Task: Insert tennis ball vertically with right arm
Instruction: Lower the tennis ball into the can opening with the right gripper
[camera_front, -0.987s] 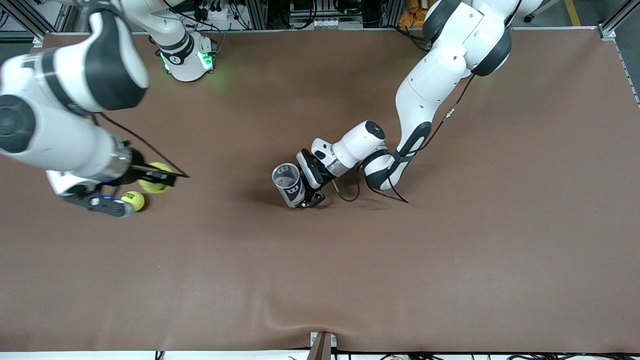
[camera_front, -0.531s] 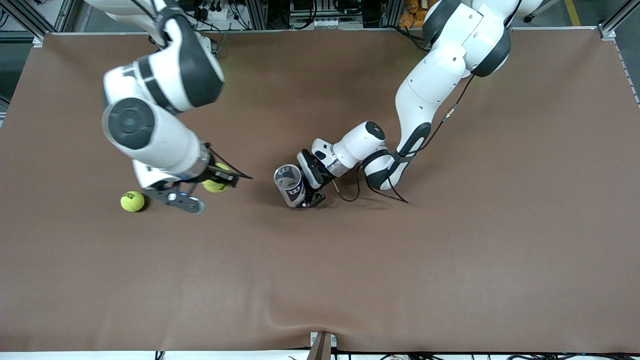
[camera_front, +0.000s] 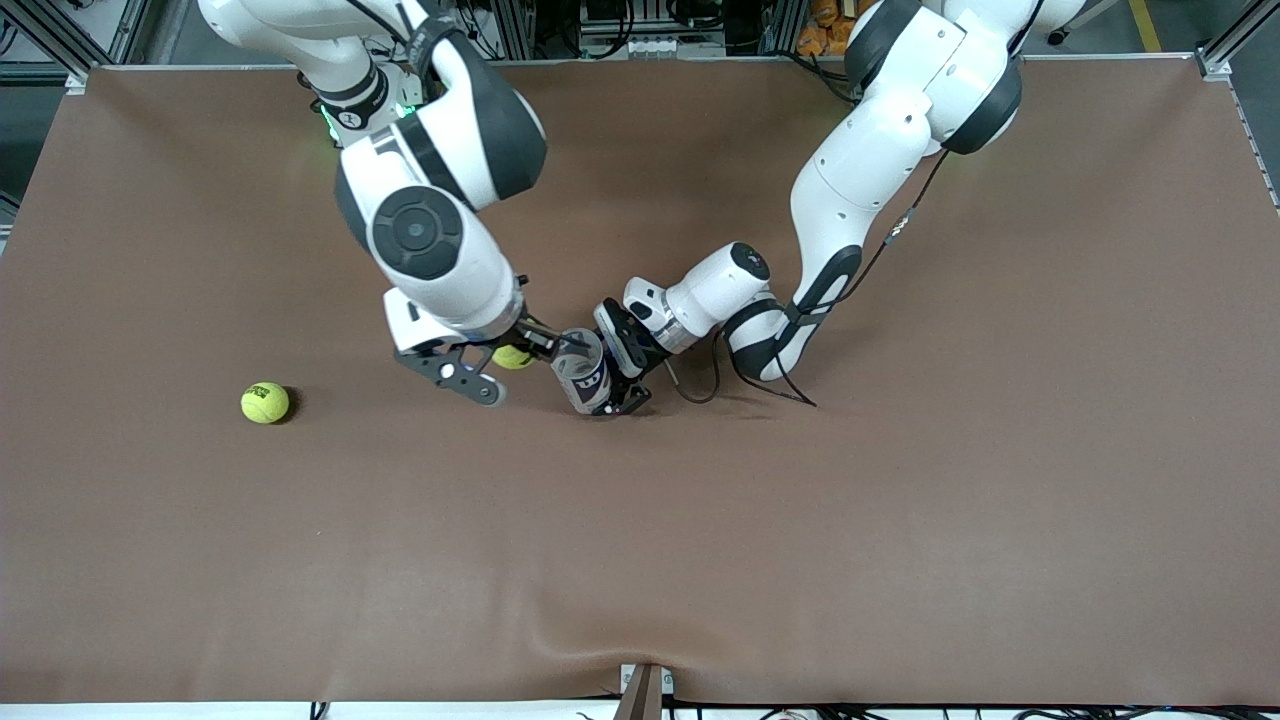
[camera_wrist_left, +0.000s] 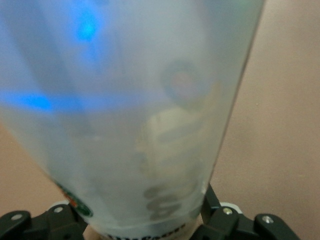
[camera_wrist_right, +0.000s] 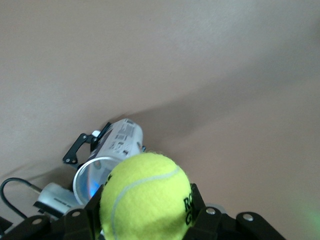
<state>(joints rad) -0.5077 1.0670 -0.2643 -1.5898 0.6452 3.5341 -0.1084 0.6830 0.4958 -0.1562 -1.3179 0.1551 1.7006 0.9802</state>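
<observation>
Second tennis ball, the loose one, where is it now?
In the front view the loose tennis ball lies alone on the brown table toward the right arm's end, well apart from the can and slightly nearer the front camera than it.

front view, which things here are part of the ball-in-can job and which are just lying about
In the job:
- tennis ball gripped by the right gripper, beside the can's mouth
- clear ball can, tilted, gripped by the left gripper

Lying about:
- second tennis ball, toward the right arm's end of the brown table
</observation>
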